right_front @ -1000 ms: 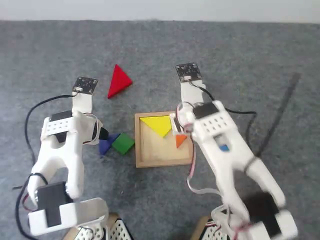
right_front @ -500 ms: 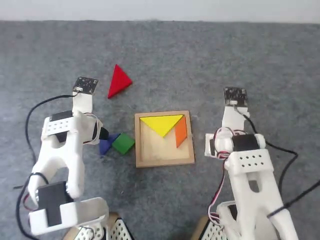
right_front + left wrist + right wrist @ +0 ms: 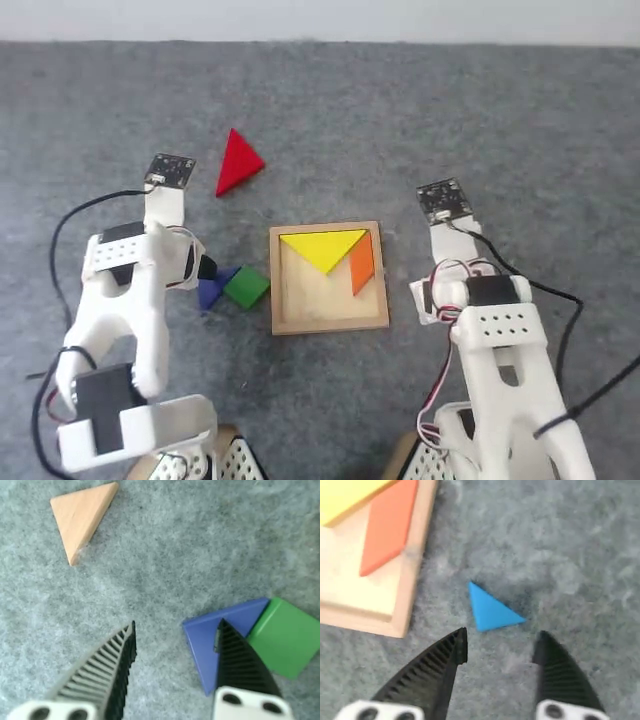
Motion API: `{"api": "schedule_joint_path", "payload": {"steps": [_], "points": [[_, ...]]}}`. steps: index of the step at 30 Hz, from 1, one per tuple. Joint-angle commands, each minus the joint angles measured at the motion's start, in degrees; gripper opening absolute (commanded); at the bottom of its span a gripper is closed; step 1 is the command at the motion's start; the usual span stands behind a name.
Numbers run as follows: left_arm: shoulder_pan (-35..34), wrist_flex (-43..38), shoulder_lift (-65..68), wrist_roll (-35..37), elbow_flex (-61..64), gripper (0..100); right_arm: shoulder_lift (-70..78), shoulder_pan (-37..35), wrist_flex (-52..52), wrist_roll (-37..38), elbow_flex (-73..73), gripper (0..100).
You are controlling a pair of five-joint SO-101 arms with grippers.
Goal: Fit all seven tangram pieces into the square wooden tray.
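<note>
The square wooden tray (image 3: 328,322) holds a yellow triangle (image 3: 322,247) and an orange parallelogram (image 3: 362,262) along its right side. A red triangle (image 3: 238,162) lies behind the tray's left corner. A dark blue triangle (image 3: 202,642) and a green square (image 3: 285,637) touch each other just left of the tray. My left gripper (image 3: 175,627) is open, one finger over the blue triangle, with a wood-coloured triangle (image 3: 82,517) farther off. My right gripper (image 3: 502,634) is open just above a small light blue triangle (image 3: 490,611) beside the tray's corner (image 3: 405,600).
Grey felt covers the table. The left arm (image 3: 125,290) stands over the area left of the tray, the right arm (image 3: 490,320) over the area to its right. Open felt stretches behind the tray and at the far right.
The right arm left the orange parallelogram in the tray, swung out to the tray's right side, then turned slightly back toward it. The left arm has kept still.
</note>
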Motion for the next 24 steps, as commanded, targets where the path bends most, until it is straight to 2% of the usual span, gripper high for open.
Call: {"api": "schedule_joint_path", "payload": {"steps": [1,3,6,8,10,15,21,24], "points": [[-0.44,-5.10,-8.18,0.00,5.58,21,-2.59,2.86,-1.01,0.70,-0.53,3.5],[-0.44,-7.03,-14.33,0.09,9.80,20,-2.95,3.38,-0.84,0.70,-0.62,1.1],[-0.44,-9.76,-22.15,0.62,14.90,26,-2.77,3.56,-0.57,0.53,-0.62,2.9],[-0.44,-10.02,-25.14,1.05,15.96,31,-2.33,3.65,-0.57,0.79,-0.53,3.1],[-0.26,-9.14,-25.05,0.00,14.29,31,-2.33,4.70,-0.57,0.79,-0.44,3.1],[2.73,7.91,-15.03,-11.25,-0.31,30,-2.33,6.02,-1.10,0.79,1.58,3.1],[0.26,5.36,-2.11,-30.33,-6.55,31,-2.42,6.11,-1.10,0.88,3.08,3.2],[-0.26,4.92,2.64,-34.02,-7.78,31,-2.68,5.93,-2.33,0.88,4.22,3.2]]}}
